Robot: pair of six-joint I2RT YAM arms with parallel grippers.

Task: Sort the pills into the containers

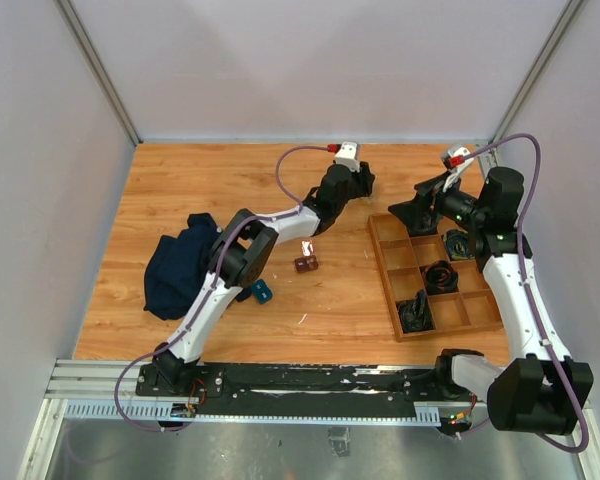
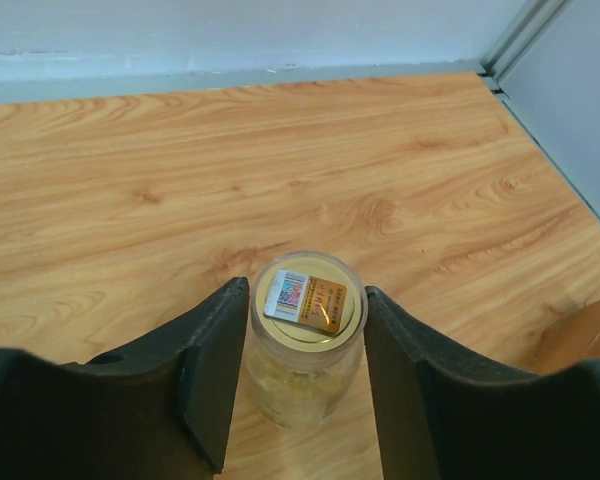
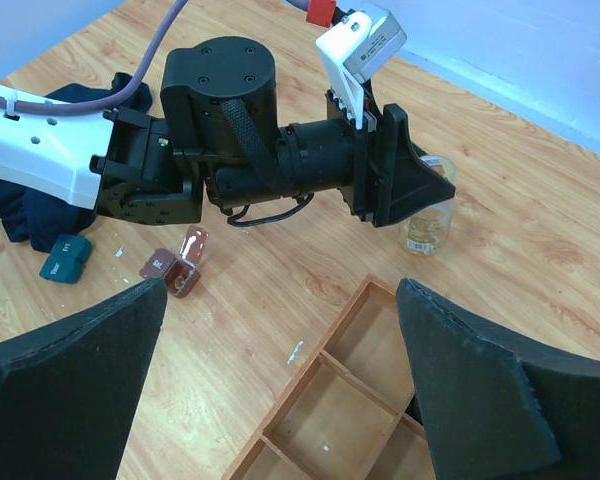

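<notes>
Left wrist view has the left claw [image 2: 306, 292] closed partway on a small clear bottle [image 2: 300, 385], one dark finger [image 2: 215, 370] pressed to each side of it. The bottle stands upright on the table [image 2: 280, 150], its gold lid with a barcode sticker facing up and yellowish contents showing through the glass. Right wrist view shows the right claw [image 3: 282, 295] spread wide and holding nothing, above the table beside the wooden tray [image 3: 310, 372]. That view alone shows the left claw from outside, with the bottle between its fingers, and gives the clearest sight of the container [image 3: 173, 270]: a small reddish-brown box lying on the table below the left arm [image 3: 50, 155], well apart from the bottle, its lid apparently flipped open. Its long axis runs slantwise there, from upper left to lower right. Only the top external view takes in the whole layout: the box between a dark blue cloth [image 1: 180, 262] and the tray, a small teal object [image 1: 261, 292] nearer the bases, and dark items [image 1: 441, 275] in several tray compartments. Whether the white specks [image 1: 302, 318] on the table are pills I cannot tell.
</notes>
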